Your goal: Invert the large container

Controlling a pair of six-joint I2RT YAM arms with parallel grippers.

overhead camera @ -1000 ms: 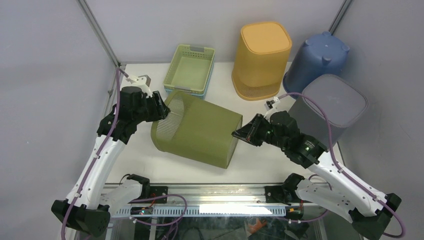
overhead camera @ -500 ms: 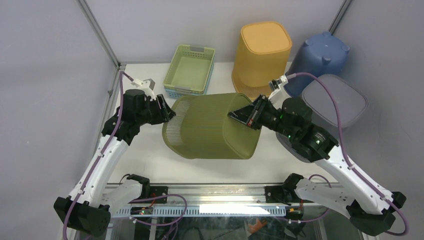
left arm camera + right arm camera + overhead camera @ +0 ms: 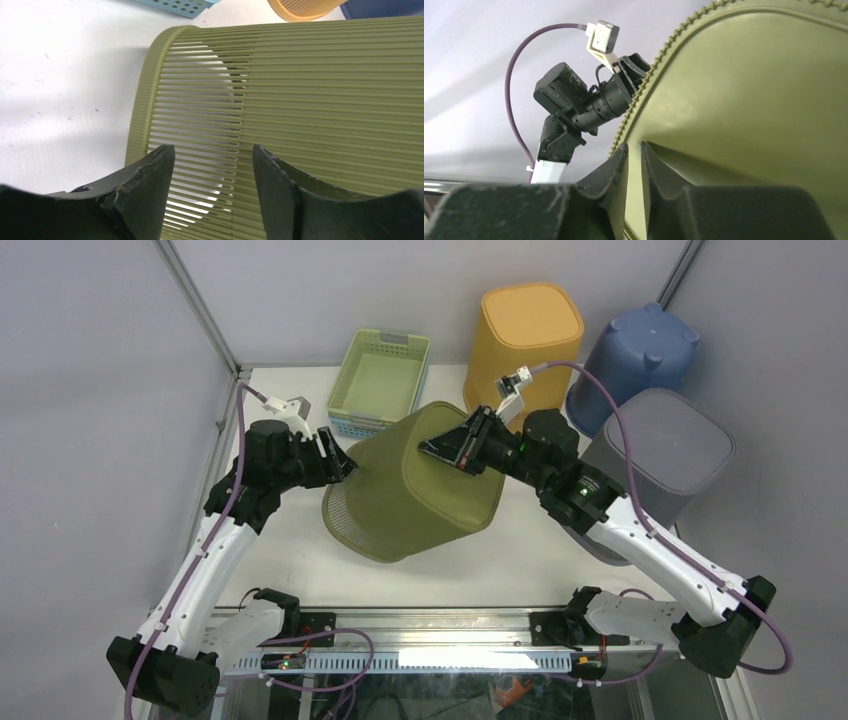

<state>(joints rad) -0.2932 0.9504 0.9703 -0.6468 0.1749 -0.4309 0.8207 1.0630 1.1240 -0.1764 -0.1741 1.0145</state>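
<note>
Right pincer (image 3: 634, 146) pushes against the base of the olive slatted plastic container (image 3: 420, 500).
Left pincer (image 3: 214, 152) gapes beside its rim: push on, swing the base overhead.

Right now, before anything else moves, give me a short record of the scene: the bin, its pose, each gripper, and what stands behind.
Item: green bin on the table
Pose: tilted, open rim low on the left arm's side, base raised on the right arm's side; not yet upside down
Right arm: right gripper nearly closed, fingertips pressed against the base
Left arm: left gripper open, fingers apart at the slatted wall near the rim
Behind: green basket, orange bin, blue bin, grey bin; the three bins stand base up
</note>
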